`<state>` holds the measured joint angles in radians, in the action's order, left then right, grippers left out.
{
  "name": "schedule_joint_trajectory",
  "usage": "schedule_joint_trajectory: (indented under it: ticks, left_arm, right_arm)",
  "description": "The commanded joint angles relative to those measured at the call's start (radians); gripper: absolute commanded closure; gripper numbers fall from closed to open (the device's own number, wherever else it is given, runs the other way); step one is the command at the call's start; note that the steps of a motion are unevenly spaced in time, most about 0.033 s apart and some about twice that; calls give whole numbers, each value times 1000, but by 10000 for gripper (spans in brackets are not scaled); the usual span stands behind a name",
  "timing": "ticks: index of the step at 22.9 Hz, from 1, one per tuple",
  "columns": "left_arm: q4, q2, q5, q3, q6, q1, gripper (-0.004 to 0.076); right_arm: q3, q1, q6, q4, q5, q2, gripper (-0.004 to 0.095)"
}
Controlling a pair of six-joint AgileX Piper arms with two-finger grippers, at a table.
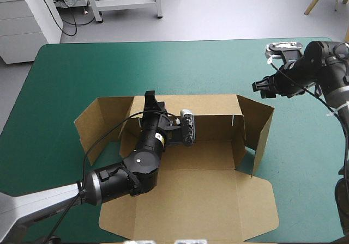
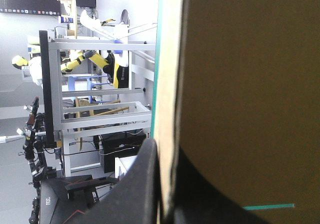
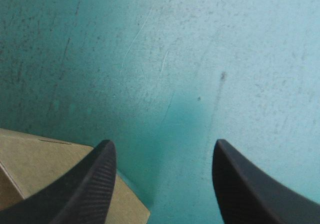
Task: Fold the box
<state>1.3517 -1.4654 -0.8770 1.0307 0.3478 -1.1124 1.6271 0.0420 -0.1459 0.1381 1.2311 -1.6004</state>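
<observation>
Clamping box's point(image 1: 207, 195) raised far wall: left end effector point(image 1: 150, 98).

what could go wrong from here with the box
The left end effector grips the box only by the top edge of its back wall; the board could slip out or crease. The right end effector is open over the teal-green cover, so the right wall stands unsupported and may flop.

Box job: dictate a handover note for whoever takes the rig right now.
Left gripper: shut on the box, on its back wall near the left corner.
Right gripper: open, empty, over the cover beyond the right wall.
Done: back and side walls raised; lid flat at the near edge.
Left: side walls splay outward; probably fold and tuck them.
</observation>
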Motion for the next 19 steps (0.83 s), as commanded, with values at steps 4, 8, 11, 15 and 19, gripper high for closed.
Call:
schedule_joint_trajectory:
  ticks: [4, 8, 11, 15, 19]
  left_arm:
    - [48, 36, 0, 26, 15, -3, 734]
    - [48, 36, 0, 26, 15, -3, 734]
    - [48, 36, 0, 26, 15, -3, 734]
    - [48, 36, -4, 26, 15, -3, 734]
    - [53, 36, -4, 26, 15, -3, 734]
  right_arm:
    - [-131, 2, -87, 107, -93, 78, 382]
    - [-274, 2, -173, 205, -163, 175, 383]
    - [-379, 2, -255, 291, -235, 245, 383]
    - [-492, 2, -353, 383, -301, 327, 395]
    - [-614, 2, -481, 487, -316, 407, 425]
